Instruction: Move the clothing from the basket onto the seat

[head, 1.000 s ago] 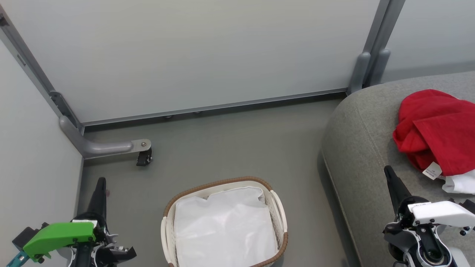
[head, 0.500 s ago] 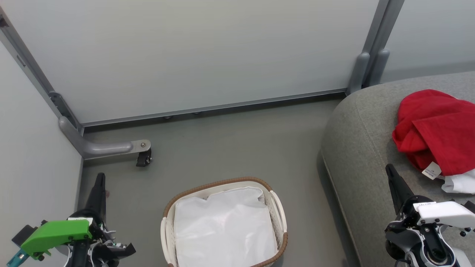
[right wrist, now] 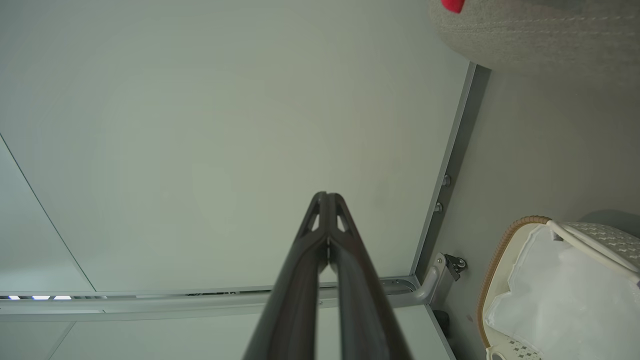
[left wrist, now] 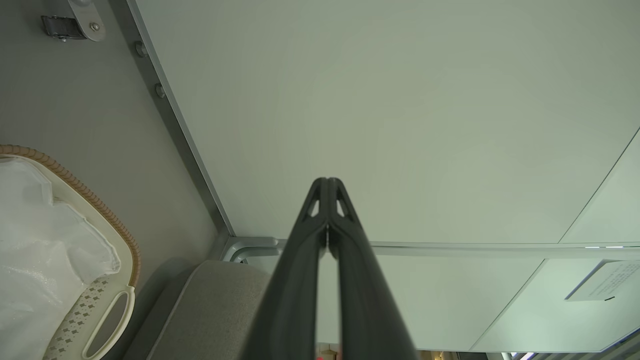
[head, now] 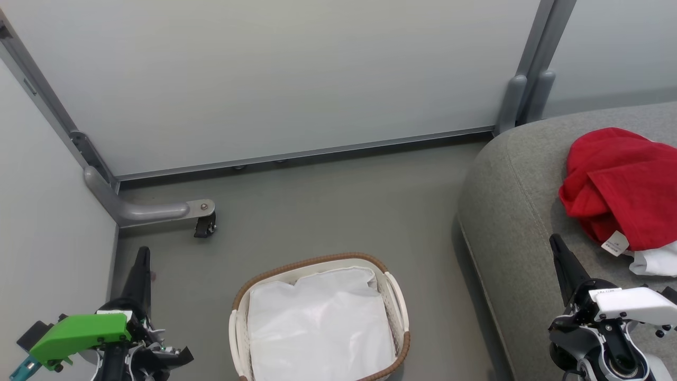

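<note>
Noting clothing [head: 624, 185] lying heaped on seat [head: 508, 211]; basket [head: 317, 260] holding white liner [head: 317, 323]. Am judging red fabric light, limp, non-slippery; am favouring pinch on bunched fold near white tag [head: 615, 244]. My left end effector [left wrist: 327, 182] and right end effector [right wrist: 327, 196] are sitting closed, empty: wrist views are showing tips pressed together. Head view is giving most of heap, right wrist view red sliver.
</note>
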{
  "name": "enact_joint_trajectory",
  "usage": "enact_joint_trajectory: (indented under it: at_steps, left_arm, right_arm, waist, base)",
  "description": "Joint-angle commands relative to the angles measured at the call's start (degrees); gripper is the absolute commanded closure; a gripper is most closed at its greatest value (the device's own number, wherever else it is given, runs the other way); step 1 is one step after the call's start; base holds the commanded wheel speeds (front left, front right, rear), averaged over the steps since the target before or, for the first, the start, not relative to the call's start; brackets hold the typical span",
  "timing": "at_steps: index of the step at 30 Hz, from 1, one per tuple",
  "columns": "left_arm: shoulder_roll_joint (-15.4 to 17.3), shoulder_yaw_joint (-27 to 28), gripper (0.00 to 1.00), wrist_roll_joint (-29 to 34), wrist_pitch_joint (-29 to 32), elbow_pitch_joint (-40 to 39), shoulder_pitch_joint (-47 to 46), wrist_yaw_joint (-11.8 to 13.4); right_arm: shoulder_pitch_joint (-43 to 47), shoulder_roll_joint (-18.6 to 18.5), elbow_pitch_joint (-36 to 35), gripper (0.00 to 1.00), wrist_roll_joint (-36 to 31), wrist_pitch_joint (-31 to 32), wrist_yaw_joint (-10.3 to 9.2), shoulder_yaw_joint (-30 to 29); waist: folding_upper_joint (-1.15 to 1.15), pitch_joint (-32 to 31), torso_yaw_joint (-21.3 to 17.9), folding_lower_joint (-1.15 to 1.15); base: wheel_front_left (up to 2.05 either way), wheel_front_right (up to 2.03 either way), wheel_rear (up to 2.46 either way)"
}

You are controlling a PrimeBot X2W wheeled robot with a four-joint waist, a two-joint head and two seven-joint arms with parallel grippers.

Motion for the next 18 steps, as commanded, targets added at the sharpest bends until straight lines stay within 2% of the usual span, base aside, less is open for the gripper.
enact_joint_trajectory:
  at_steps: [1,18]
  left_arm:
    - [0.38,0.17,1.0,-0.19,0.2,-0.05,-0.62,-0.37]
    - [0.38,0.16,1.0,-0.19,0.19,-0.05,-0.61,-0.36]
  right_arm:
    - [0.62,-0.34,-0.18,1.0,0.17,0.15,0.0,-0.14]
    - [0.62,-0.34,-0.17,1.0,0.17,0.14,0.0,-0.13]
  waist:
    - [0.0,0.0,0.0,0.0]
    - [0.0,0.0,0.0,0.0]
  base:
    - [0.0,0.0,0.0]
    - [0.0,0.0,0.0]
